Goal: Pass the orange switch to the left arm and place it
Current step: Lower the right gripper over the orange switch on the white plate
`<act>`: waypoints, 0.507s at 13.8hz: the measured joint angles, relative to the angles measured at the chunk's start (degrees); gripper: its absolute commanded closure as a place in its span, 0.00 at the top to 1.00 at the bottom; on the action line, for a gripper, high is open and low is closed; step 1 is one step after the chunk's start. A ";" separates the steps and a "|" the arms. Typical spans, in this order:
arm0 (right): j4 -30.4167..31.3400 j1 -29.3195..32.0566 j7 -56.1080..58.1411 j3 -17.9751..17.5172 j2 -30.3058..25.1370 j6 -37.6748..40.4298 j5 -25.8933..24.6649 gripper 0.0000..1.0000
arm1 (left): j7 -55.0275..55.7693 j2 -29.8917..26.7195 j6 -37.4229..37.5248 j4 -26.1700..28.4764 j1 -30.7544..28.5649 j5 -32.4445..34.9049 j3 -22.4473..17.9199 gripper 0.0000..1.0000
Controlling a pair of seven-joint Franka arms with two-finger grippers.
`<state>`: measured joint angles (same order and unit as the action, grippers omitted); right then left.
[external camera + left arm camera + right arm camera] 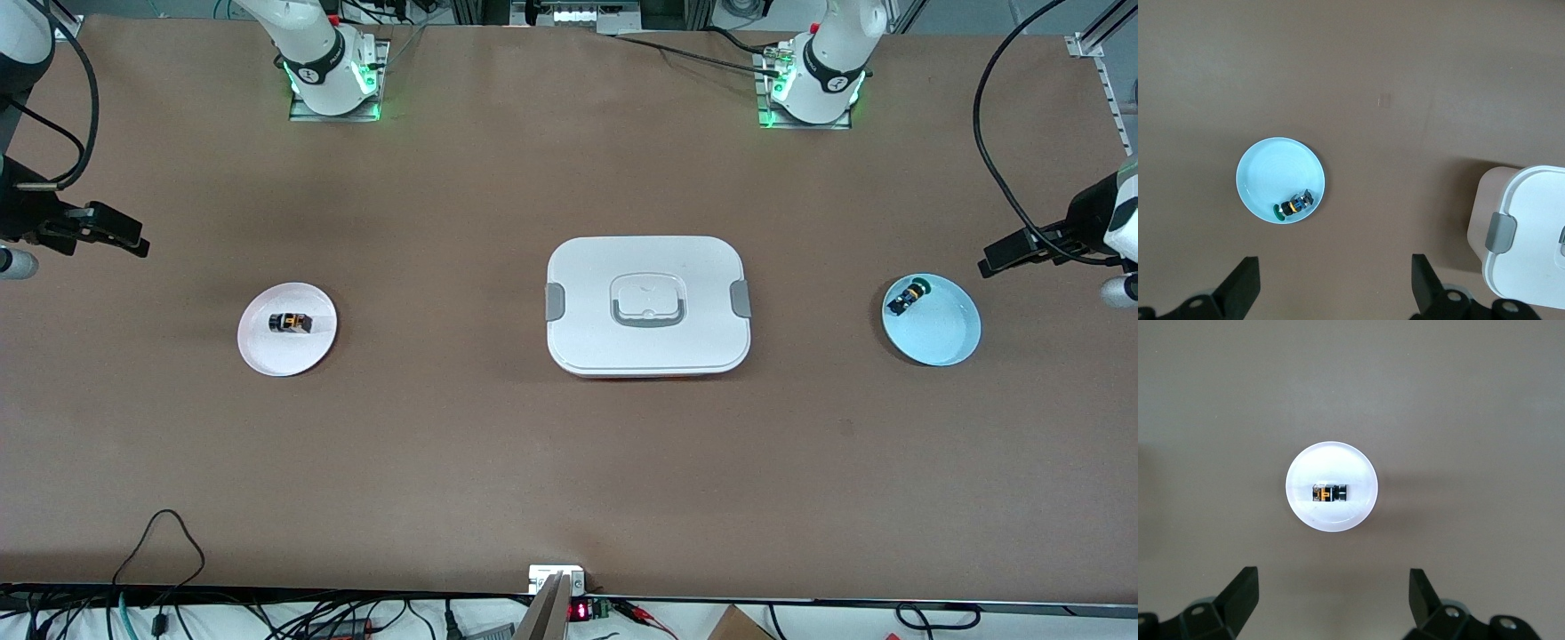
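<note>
- The right gripper (1331,597) hangs with its fingers spread wide and empty, high over the table by the white plate (267,351); the orange switch (291,323) lies on its side on that plate, ready to be picked.
- The left gripper (1335,283) waits likewise apart, above the blue plate (942,342) holding a green-capped part (909,296).
- The box (648,305) sits closed between both plates, blocking a straight path.
- The brown table (498,462) is flat and matte; cables trail along its edge.

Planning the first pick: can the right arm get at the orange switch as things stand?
Probably yes: the orange switch lies uncovered on the white plate, the right tool is open above it, and nothing stands between.
</note>
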<state>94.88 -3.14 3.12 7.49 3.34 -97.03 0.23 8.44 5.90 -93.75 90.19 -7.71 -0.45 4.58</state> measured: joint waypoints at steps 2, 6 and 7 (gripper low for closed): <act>-0.07 0.01 0.00 0.00 0.01 0.18 0.00 1.00 | 0.00 0.04 0.00 0.00 0.00 0.00 0.00 1.00; -0.44 -0.31 0.00 -0.03 0.45 0.24 0.00 1.00 | 0.00 0.05 0.00 0.00 0.00 0.00 0.00 1.00; -0.45 -0.59 0.00 -0.05 0.65 0.44 0.00 1.00 | 0.00 0.05 0.00 0.00 0.00 0.00 0.00 1.00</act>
<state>94.43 -3.73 3.12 7.44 3.99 -96.59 0.23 8.44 5.95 -93.75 90.19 -7.71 -0.45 4.58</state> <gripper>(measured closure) 0.000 0.000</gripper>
